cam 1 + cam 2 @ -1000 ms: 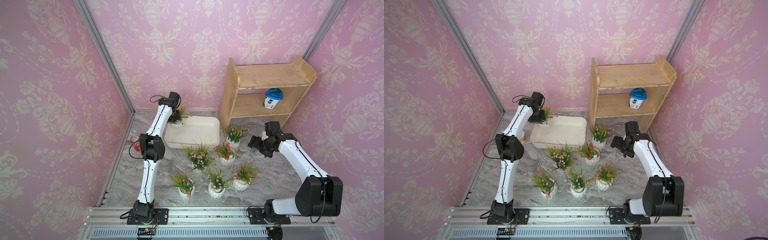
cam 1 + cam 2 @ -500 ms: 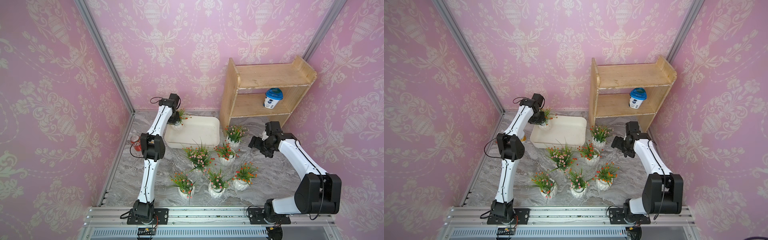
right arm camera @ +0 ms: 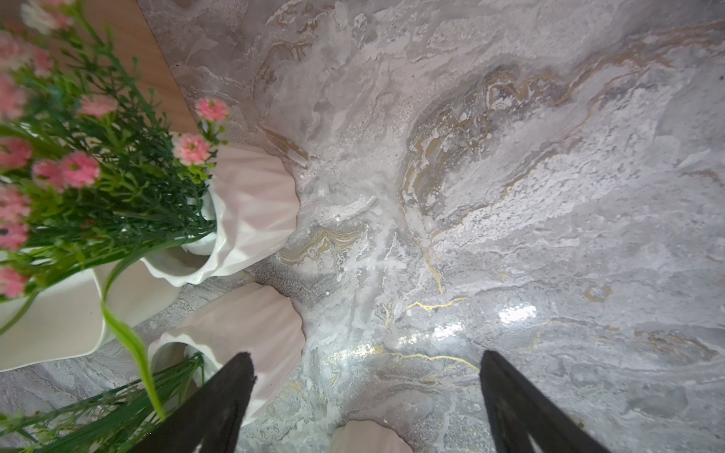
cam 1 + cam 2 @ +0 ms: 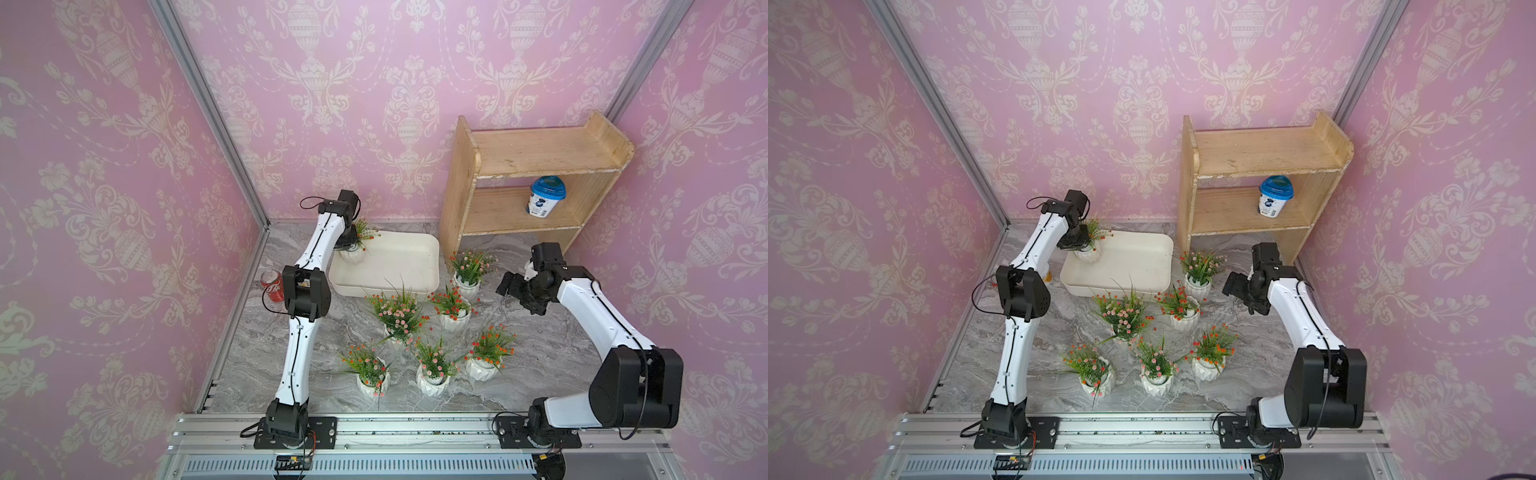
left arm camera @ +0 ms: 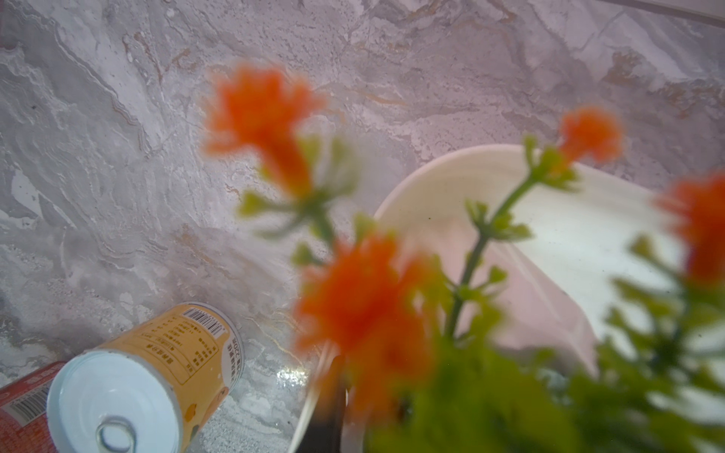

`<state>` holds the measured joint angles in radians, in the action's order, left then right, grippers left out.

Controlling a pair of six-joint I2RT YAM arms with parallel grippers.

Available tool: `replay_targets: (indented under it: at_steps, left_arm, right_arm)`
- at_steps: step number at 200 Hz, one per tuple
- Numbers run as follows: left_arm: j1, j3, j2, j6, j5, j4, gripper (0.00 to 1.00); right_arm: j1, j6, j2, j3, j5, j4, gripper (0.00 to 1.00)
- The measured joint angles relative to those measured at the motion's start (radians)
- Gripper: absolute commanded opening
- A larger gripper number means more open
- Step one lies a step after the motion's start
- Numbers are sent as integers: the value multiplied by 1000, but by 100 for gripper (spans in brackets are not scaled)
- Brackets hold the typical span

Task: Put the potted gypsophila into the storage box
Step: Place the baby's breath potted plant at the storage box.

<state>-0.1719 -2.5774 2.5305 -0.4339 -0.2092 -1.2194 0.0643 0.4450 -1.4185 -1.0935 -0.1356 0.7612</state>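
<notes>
The left gripper is clamped tight on a potted plant with orange flowers, holding it at the far left corner of the cream storage box. Whether the pot touches the box floor is unclear. The right gripper is spread wide and empty above the marble counter, near a pink-flowered pot beside the wooden shelf.

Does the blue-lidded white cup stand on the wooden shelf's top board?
No, the blue-lidded white cup stands on the wooden shelf's middle board.
</notes>
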Motion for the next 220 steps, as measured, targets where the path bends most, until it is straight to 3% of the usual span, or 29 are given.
replay_targets:
  at_steps: [83, 201, 220]
  left_arm:
    - [0, -1, 3, -36, 0, 38, 0]
    - [0, -1, 24, -55, 20, 52, 14]
    - [0, -1, 24, -55, 22, 55, 23]
  right_arm:
    - [0, 0, 0, 1, 0, 0, 93]
    - [2, 0, 0, 11, 0, 0, 94]
    - [2, 0, 0, 12, 0, 0, 94]
